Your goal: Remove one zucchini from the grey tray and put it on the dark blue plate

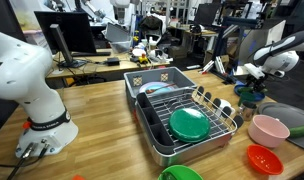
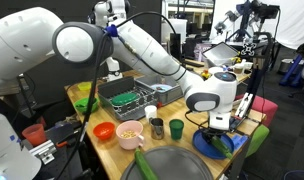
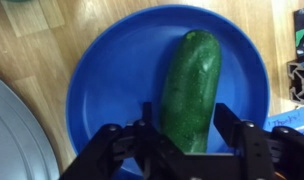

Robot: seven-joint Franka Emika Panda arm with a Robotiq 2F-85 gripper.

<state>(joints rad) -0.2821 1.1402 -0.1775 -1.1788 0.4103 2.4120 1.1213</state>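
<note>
Lower left edge of the wrist view: a curve of the grey tray (image 3: 14, 130), resting on the wooden surface (image 3: 32, 40). Centre: the dark blue plate (image 3: 102, 80). Just right of centre, lying lengthwise on that plate: the zucchini (image 3: 192, 80). Bottom of frame: the claw (image 3: 187, 125), fingers (image 3: 229, 120) flanking the zucchini's near end, close against both sides. Not pinching: the fingers are parted and opening.

Dark green zucchini (image 3: 191, 88) (blue plate (image 3: 112, 80))
</note>
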